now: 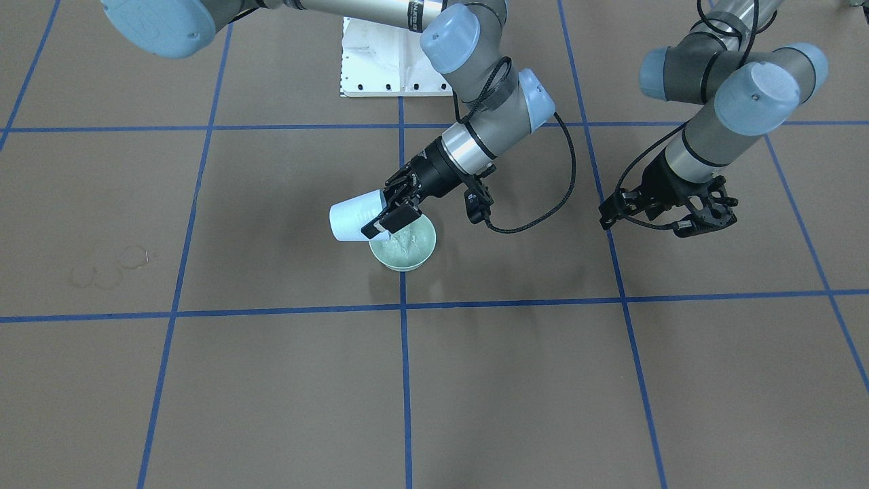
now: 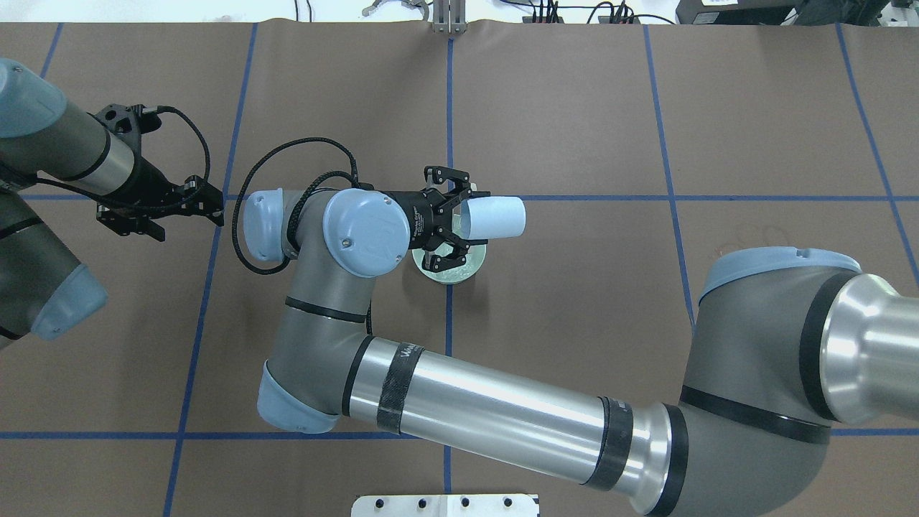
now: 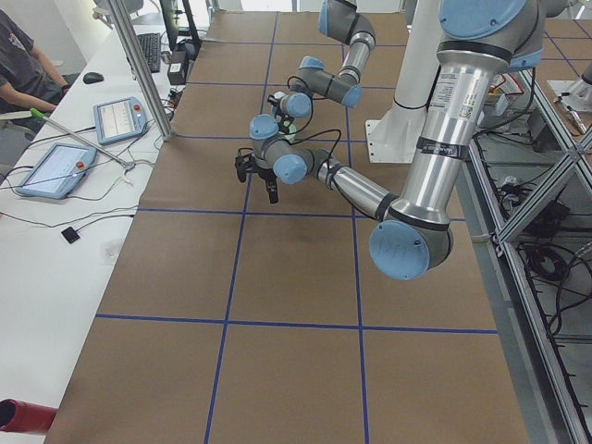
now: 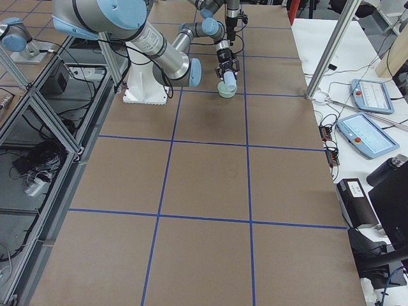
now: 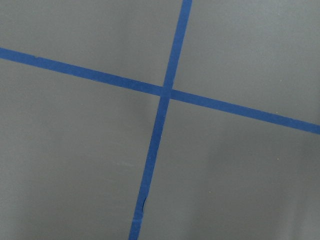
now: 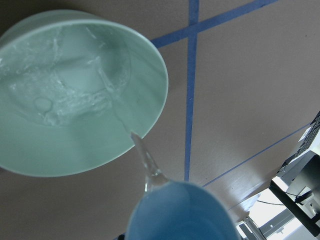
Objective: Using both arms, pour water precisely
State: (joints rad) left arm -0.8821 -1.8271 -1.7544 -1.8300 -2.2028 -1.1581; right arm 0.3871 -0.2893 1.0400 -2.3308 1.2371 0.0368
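My right gripper (image 1: pixel 388 207) is shut on a light blue cup (image 1: pixel 353 216) and holds it tipped on its side over a pale green bowl (image 1: pixel 409 251) at the table's middle. In the right wrist view a thin stream of water (image 6: pixel 142 155) runs from the cup's lip (image 6: pixel 180 210) into the bowl (image 6: pixel 150 85), where rippled water (image 6: pixel 65 95) lies. Overhead, the cup (image 2: pixel 495 217) sticks out past the gripper (image 2: pixel 465 217) above the bowl (image 2: pixel 451 271). My left gripper (image 1: pixel 706 216) is open and empty, hovering above the table well off to the side (image 2: pixel 161 212).
Blue tape lines (image 5: pixel 162 95) grid the brown table. The white pedestal base (image 1: pixel 390 64) stands behind the bowl. Faint dried ring marks (image 1: pixel 108 268) lie on the table on my right. Tablets (image 3: pixel 55 168) and a seated person are at the far edge.
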